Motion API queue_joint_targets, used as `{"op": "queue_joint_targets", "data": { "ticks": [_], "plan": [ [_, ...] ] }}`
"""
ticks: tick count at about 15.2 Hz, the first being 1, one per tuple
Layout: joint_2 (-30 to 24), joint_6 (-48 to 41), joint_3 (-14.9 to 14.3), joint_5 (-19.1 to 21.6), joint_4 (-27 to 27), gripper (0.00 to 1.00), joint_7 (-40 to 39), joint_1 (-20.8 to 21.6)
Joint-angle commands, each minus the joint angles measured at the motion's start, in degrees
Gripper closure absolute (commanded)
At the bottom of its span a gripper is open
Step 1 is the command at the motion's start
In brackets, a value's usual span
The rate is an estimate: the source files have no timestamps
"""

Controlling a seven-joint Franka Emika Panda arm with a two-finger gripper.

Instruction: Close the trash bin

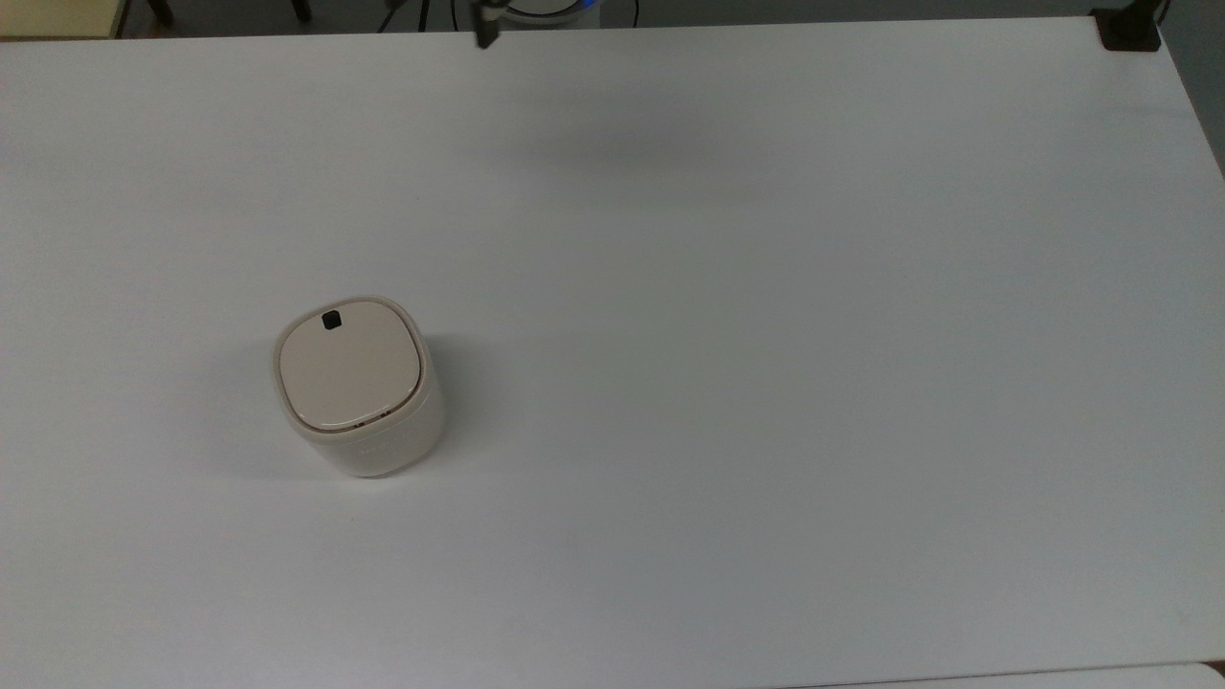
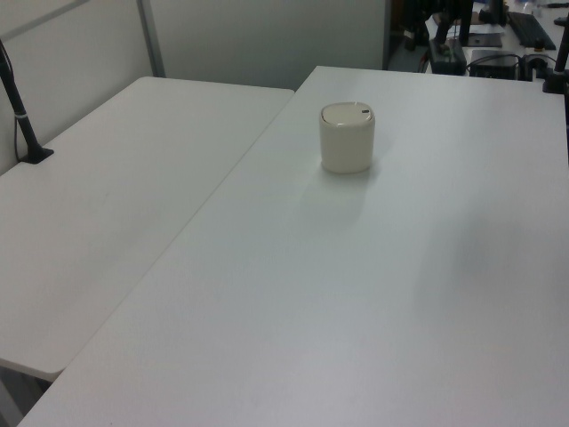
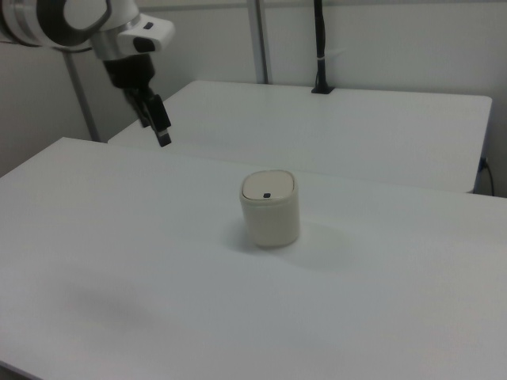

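Right view, left to right. The arm's white wrist (image 3: pixel 119 32) enters from the upper left corner, high above the table (image 3: pixel 119 261). Below the wrist the black gripper (image 3: pixel 162 136) hangs, pointing downward and slanted toward the right view's right. The fingers are wide open, with nothing between them; they overlap in this view, which hides the gap. The tip hangs in the air over the table's far edge, well apart from the trash bin (image 3: pixel 271 210) and above its lid level.

The trash bin stands upright near the middle of the right view, on the white table. Its beige lid (image 3: pixel 268 186) lies flat in the rim, closed. The small black square mark (image 3: pixel 267 195) sits at the lid edge facing the camera.

Top view: the bin (image 1: pixel 359 388) is left of centre, lid (image 1: pixel 349 366) seated level, black mark (image 1: pixel 332 321) at the lid's upper edge. A dark tip (image 1: pixel 486 33) of the gripper shows at the top edge, well apart from the bin.

Left view: the bin (image 2: pixel 347 138) stands upper centre on the table (image 2: pixel 356 294), lid down. A second white table (image 2: pixel 107 205) adjoins on the left view's left, with a black post (image 2: pixel 22 120) clamped at its edge.
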Motion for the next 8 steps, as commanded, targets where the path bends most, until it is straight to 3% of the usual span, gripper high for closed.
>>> {"op": "queue_joint_targets", "data": {
  "ticks": [1,3,8],
  "plan": [
    [-0.8,-0.8,-0.4,0.1,-2.8,0.00,-15.9,2.0],
    [1.1,-0.6,-0.5,0.2,-0.9,0.00,-24.4,1.3],
    [1.5,-0.7,-0.5,0.1,-0.6,0.00,-24.8,1.2]
  ]
}}
